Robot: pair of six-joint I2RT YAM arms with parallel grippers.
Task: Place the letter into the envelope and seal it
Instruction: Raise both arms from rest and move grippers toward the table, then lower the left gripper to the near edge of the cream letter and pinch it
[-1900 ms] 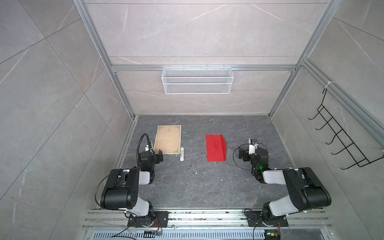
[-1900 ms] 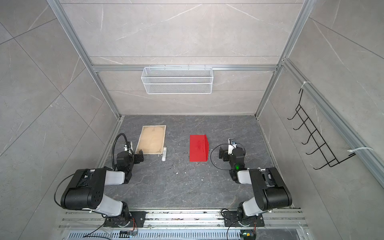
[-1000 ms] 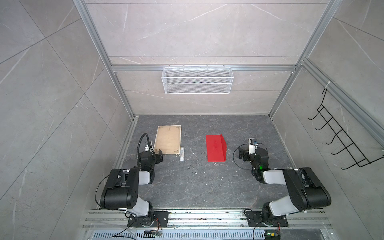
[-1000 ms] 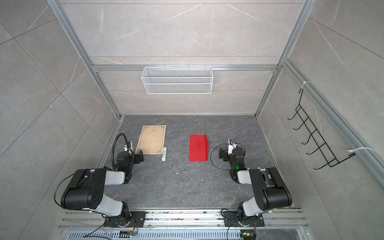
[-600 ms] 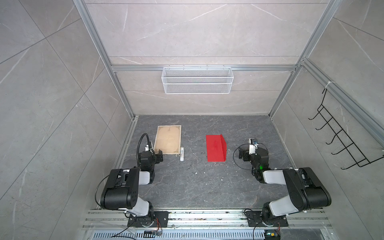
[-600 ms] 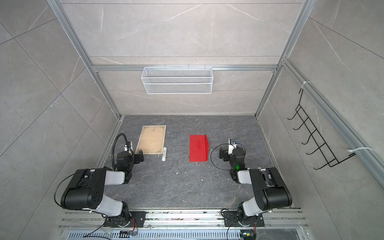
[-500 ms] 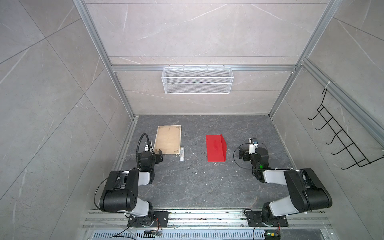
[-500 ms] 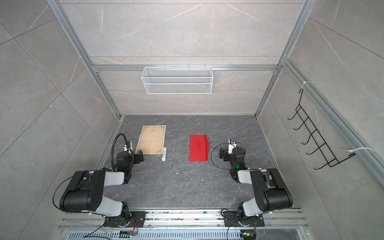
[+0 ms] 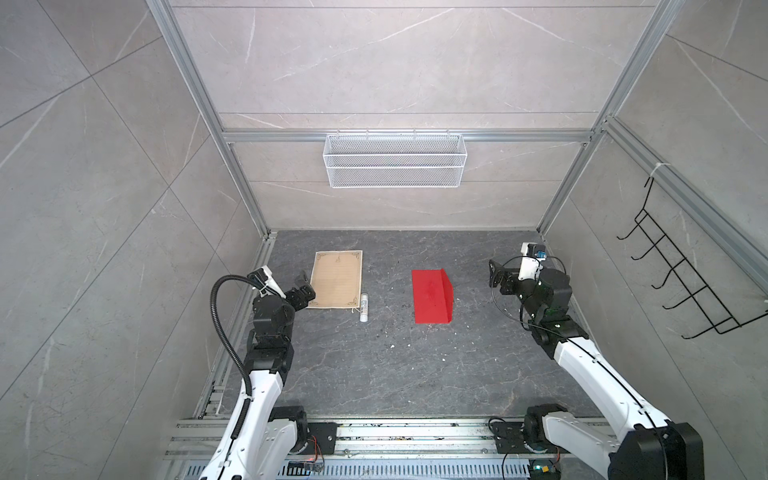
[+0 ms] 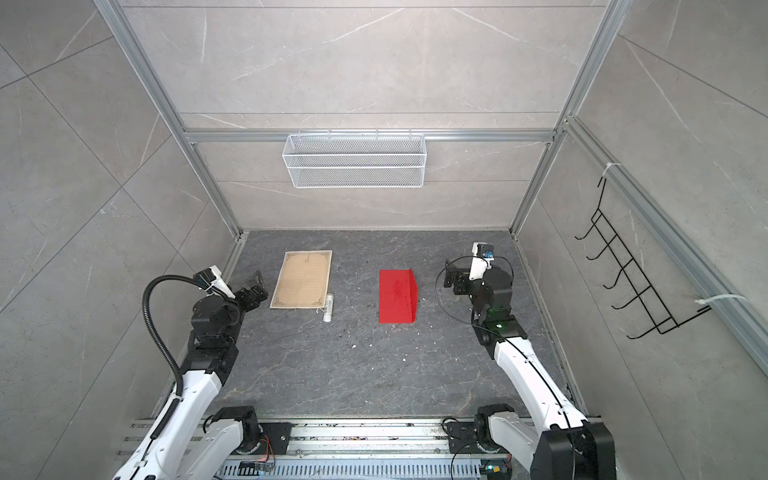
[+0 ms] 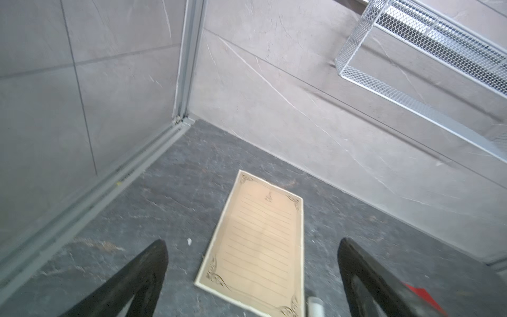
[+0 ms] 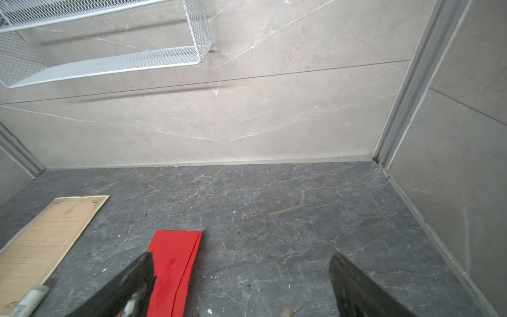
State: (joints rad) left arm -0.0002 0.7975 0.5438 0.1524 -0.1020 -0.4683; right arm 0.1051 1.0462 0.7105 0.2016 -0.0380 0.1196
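Both hands open and empty; letter and envelope lie separately on the desk.

The left hand [image 9: 304, 286] sits just beside the near left corner of the letter [image 9: 336, 279], jaws spread wide, gripping nothing. In the left wrist view the letter lies flat between the two dark fingers [image 11: 142, 274]. The right hand [image 9: 497, 278] is equally wide open and holds nothing, positioned to the right of the envelope [image 9: 431, 301] and clear of it. The envelope rests flat at the desk [image 9: 374, 365] centre, well apart from the letter. A white glue stick [image 9: 364, 306] lies just beside the letter's near right corner.
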